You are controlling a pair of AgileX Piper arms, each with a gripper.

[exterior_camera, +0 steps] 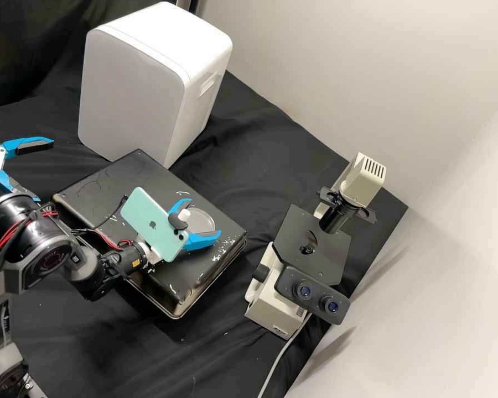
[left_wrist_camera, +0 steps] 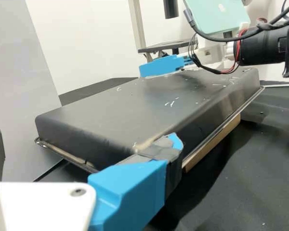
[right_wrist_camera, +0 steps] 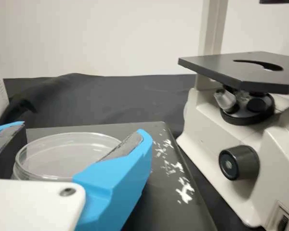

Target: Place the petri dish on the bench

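Observation:
A clear round petri dish (exterior_camera: pixel 206 220) (right_wrist_camera: pixel 67 154) rests toward the far right corner of a scratched black tray (exterior_camera: pixel 110 182) (right_wrist_camera: pixel 168 168). My right gripper (exterior_camera: pixel 203 219) (right_wrist_camera: pixel 82 132) is low over the tray, one blue finger against each side of the dish, so it looks shut on it. My left gripper (exterior_camera: pixel 43 171) (left_wrist_camera: pixel 84 137) is at the far left of the bench, level with the tray's (left_wrist_camera: pixel 135 106) left end, open with nothing between its fingers.
A large white box (exterior_camera: pixel 149 77) stands behind the tray. To the tray's right is a microscope (exterior_camera: pixel 310 260) (right_wrist_camera: pixel 241 144), with a strip of black cloth between them. A mint phone (exterior_camera: pixel 149 224) is mounted on the right wrist. Light walls close off the right side.

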